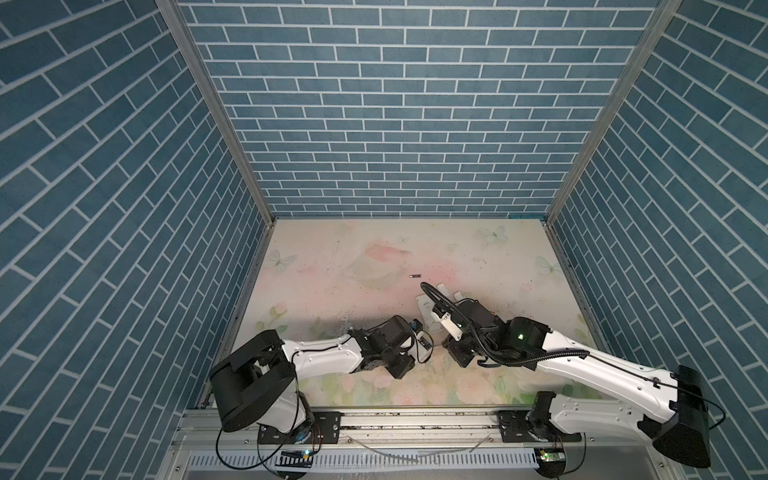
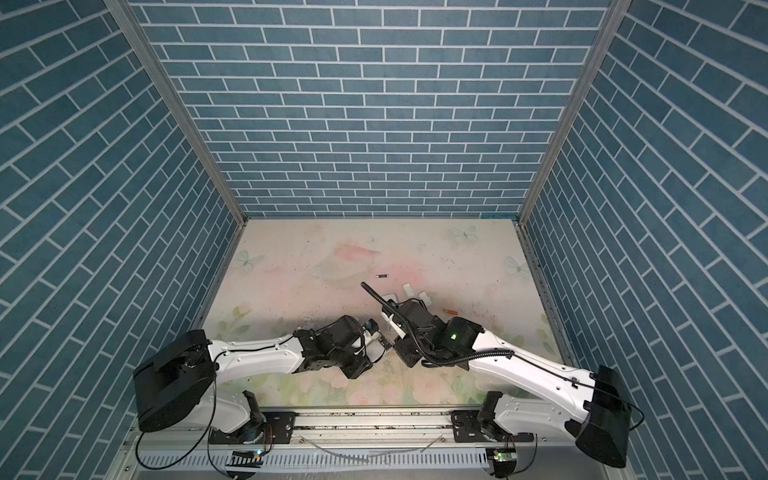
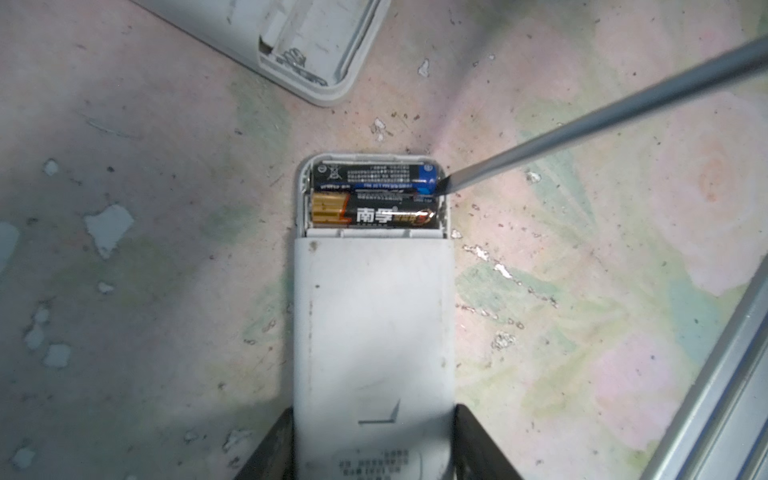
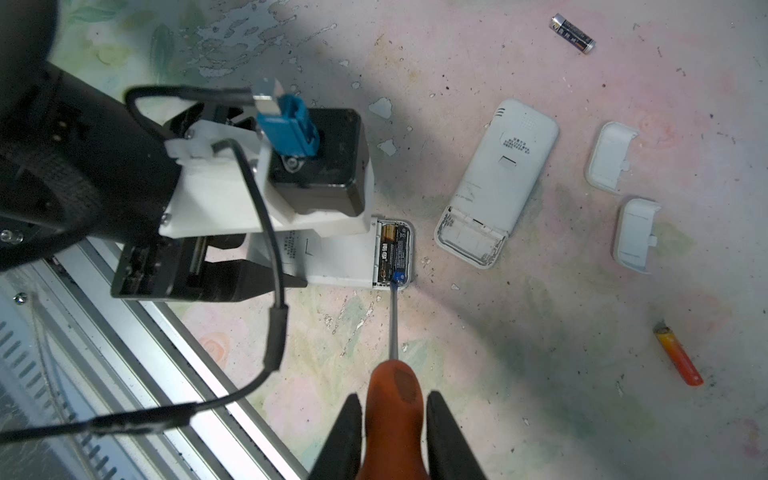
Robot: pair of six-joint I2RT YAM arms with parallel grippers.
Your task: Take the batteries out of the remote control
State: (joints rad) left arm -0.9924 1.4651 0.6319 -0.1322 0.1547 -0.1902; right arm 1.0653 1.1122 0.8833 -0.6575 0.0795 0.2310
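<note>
Roughly half done, I judge. On the scuffed floral table (image 3: 124,291), 1 matte white plastic remote (image 4: 496,183) lies emptied, 2 curved covers (image 4: 610,157) beside it. The left gripper (image 3: 374,444), half open, clamps the second remote (image 3: 374,324), with 2 glossy cylindrical batteries (image 3: 374,214) inside. The right gripper (image 4: 395,436), nearly closed, pinches the orange-handled screwdriver (image 4: 394,390), steel tip at the blue-capped battery (image 3: 374,174). 2 more lie freed and apart: a black battery (image 4: 572,28) and an orange battery (image 4: 678,356).

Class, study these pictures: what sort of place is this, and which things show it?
Probably a robot test booth: brick-print wall panels enclose a floral tabletop, and a left arm and right arm stand on a metal rail.
</note>
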